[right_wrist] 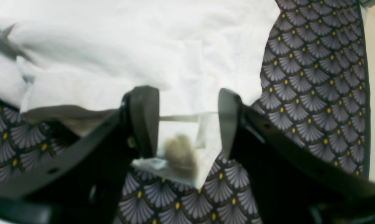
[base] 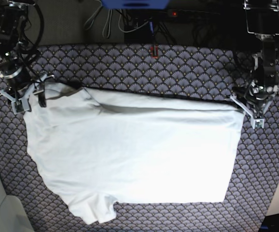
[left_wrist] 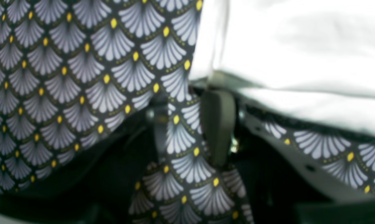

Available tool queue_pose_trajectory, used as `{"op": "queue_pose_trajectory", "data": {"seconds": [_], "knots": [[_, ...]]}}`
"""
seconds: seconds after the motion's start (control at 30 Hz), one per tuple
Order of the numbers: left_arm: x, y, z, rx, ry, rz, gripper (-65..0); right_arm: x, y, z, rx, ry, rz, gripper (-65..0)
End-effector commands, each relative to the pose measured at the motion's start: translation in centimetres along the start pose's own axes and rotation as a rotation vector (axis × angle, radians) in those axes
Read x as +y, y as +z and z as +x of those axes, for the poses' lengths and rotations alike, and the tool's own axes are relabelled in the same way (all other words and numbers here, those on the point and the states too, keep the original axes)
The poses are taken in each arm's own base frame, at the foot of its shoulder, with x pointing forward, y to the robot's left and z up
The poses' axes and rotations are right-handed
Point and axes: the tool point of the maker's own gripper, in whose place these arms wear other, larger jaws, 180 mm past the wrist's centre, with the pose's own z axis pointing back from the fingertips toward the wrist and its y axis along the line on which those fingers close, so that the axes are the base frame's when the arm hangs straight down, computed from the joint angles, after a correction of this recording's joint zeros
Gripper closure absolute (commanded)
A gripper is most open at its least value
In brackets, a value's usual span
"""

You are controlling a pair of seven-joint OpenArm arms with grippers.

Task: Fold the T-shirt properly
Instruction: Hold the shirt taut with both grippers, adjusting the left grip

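Base view: both grippers sit at the T-shirt (base: 130, 154) top corners; right gripper (right_wrist: 189, 124) parted around cloth, left gripper (left_wrist: 217, 93) part open beside an edge.

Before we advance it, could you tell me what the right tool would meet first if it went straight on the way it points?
Probably the white cloth T-shirt: its edge already lies between the open right tool, though depth is unclear.

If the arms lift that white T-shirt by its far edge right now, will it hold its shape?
Probably not. The T-shirt lies wrinkled and limp, so it would likely sag between the pincers. It looks thin, so probably light. Its patterned tablecloth may drag with it.
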Motion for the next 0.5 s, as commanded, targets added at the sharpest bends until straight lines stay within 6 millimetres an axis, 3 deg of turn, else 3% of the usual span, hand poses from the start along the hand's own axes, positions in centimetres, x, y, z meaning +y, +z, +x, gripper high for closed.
{"op": "queue_pose_trajectory", "data": {"seconds": [0.0, 0.47], "knots": [[0.6, 0.4, 2.2, -0.054, 0.002, 0.013, -22.4, -0.8, 0.3, 1.5, -0.051, 0.014, -0.017, -31.4], [-0.3, 0.4, 3.6, -0.086, 0.019, -0.004, -22.4, -0.8, 0.3, 1.5, -0.051, 0.014, -0.017, -31.4]]}}
